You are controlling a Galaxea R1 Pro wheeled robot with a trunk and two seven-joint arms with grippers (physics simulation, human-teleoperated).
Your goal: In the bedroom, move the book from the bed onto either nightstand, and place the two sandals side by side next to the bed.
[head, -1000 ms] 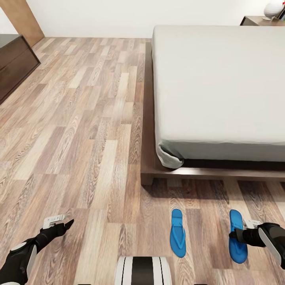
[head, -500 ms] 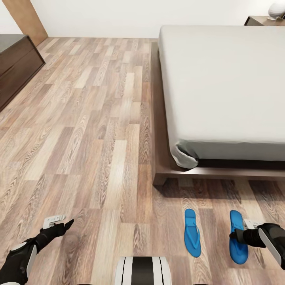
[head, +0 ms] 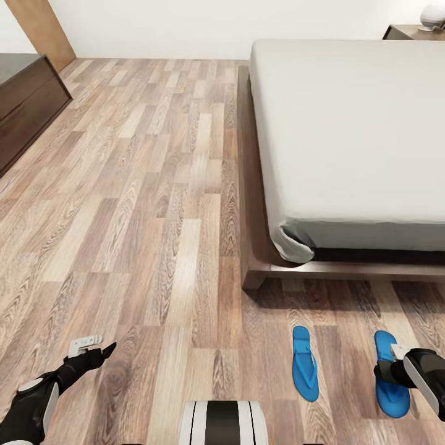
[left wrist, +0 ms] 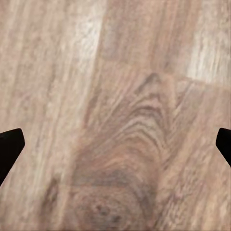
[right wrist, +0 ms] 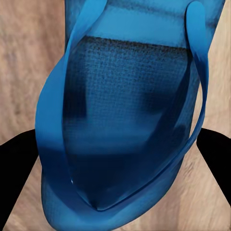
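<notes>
Right gripper [head: 390,364] jaws grasp one bright-blue thin-strapped sandal [head: 390,383]; left gripper [head: 93,347] jaws released.

- You have one sandal [head: 305,371] [head: 390,381] on the floor [head: 142,216] and one in the right gripper.
- You face one bed [head: 352,130].
- You see one nightstand [head: 413,31] and one dresser [head: 25,102].
- Two grippers [head: 93,347] [head: 395,364] show.

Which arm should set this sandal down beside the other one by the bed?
Right. The right pincer is at the right-hand sandal, whose straps sit between its fingers in the right wrist view. The left pincer is over bare floor, far from both.
</notes>
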